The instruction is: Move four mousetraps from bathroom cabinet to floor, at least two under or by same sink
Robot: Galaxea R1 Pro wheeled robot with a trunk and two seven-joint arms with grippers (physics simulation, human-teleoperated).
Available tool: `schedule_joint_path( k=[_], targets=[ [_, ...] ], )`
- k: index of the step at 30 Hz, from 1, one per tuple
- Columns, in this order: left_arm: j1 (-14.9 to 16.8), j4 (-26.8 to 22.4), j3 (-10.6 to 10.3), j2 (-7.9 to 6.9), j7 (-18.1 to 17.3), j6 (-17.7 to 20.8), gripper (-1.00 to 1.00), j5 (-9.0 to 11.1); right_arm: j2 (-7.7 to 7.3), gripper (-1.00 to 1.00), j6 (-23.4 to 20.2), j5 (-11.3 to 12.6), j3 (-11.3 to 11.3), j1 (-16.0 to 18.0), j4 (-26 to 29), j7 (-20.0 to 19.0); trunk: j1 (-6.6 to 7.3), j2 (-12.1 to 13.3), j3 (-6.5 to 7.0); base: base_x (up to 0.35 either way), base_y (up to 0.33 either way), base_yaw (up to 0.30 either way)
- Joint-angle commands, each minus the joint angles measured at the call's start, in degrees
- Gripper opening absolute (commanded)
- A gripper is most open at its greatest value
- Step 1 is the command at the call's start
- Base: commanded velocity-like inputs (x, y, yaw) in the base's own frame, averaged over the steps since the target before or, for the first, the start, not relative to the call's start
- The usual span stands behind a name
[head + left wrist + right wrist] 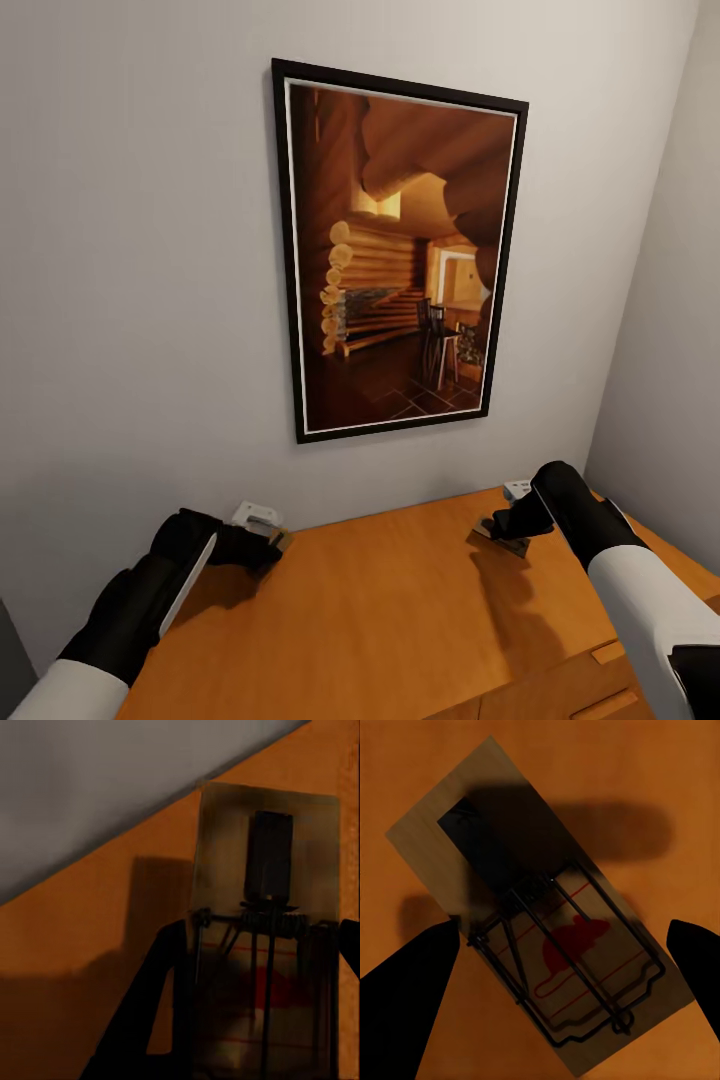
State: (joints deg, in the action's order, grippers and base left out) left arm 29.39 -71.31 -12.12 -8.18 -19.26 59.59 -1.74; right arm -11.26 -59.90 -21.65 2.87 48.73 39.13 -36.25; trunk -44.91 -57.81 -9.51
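Note:
On the orange-brown cabinet (pixel 400 600) top, near its back left corner, my left gripper (pixel 262 548) is shut on a mousetrap (pixel 281 540). The left wrist view has that mousetrap (pixel 262 870) with its wire spring between the dark fingers (pixel 154 1020), which press on its long sides. Near the back right, my right gripper (pixel 497 527) hovers open over a second mousetrap (pixel 508 543). In the right wrist view this mousetrap (pixel 577 952), printed with a red mouse, lies flat on the wood, with one finger (pixel 412 967) close by on either side.
A pale flat piece (pixel 255 515) shows on my left gripper, and another (pixel 518 489) on my right. A framed log-cabin picture (pixel 400 260) hangs on the grey wall above the cabinet. A side wall closes the right. Drawer fronts (pixel 600 655) show at the lower right.

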Motion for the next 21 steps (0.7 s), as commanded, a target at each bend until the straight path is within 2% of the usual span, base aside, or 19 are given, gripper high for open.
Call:
schedule_joint_path(
  k=[1, 5, 15, 21],
  targets=[
    [0.05, -1.01, -0.09, 0.26, -0.27, 0.26, -1.00, -0.47, -0.03, -1.00, -0.10, -0.59, 0.21, 0.05, 0.06, -0.58, -0.01, -0.06, -0.09, 0.000, 0.000, 0.000],
    [0.05, -2.02, -0.06, 0.75, -0.26, 0.40, -1.00, -0.46, 0.06, -1.00, -0.10, -0.59, 0.21, 0.05, 0.06, -0.58, -0.01, -0.06, -0.09, 0.000, 0.000, 0.000],
    [0.05, -1.79, 0.12, 0.88, -0.25, 0.41, -1.00, -0.46, 0.01, -1.00, -0.10, -0.59, 0.21, 0.05, 0.06, -0.58, -0.01, -0.06, -0.09, -0.007, 0.000, 0.000],
    [0.05, -1.66, 0.24, 0.88, -0.25, 0.41, -1.00, -0.46, 0.09, -1.00, -0.10, -0.59, 0.21, 0.05, 0.06, -0.58, -0.01, -0.06, -0.09, -0.219, 0.000, 0.000]
  ],
)
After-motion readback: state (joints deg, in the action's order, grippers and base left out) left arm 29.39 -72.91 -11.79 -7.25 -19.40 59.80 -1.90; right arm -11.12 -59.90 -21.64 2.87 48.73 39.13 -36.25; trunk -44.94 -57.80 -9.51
